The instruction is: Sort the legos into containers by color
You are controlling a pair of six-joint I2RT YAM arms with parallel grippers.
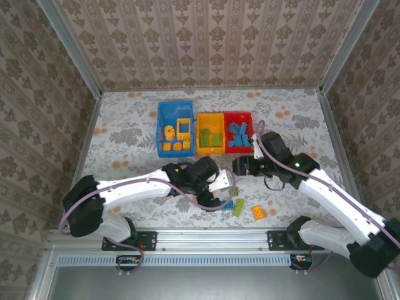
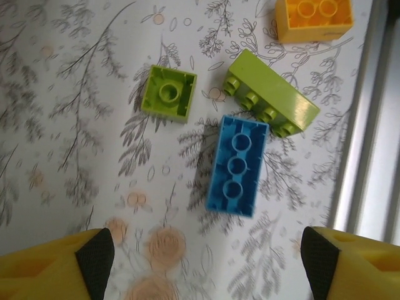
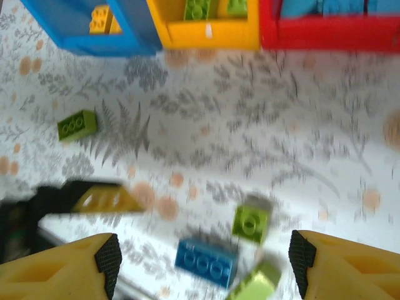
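From above, the left hand (image 1: 229,192) hangs low by the bench's (image 1: 125,131) near edge. The red open plastic bin (image 1: 238,114), where we judge blue goes, stands farther off.

In the left wrist view, its fingers (image 2: 94,262) are spread and empty over the blue rectangular plastic brick (image 2: 237,165). We should centre and straddle its narrow width, clear of the lime-green long brick (image 2: 272,94) just right.

In the right wrist view, the right hand (image 3: 204,257) is also spread and empty.

No text, label, brand, number or sign can be read on the bricks (image 2: 237,164), the bins (image 1: 160,128) or the flowered tabletop (image 1: 125,119). Any lettering on brick studs is too small to be told.
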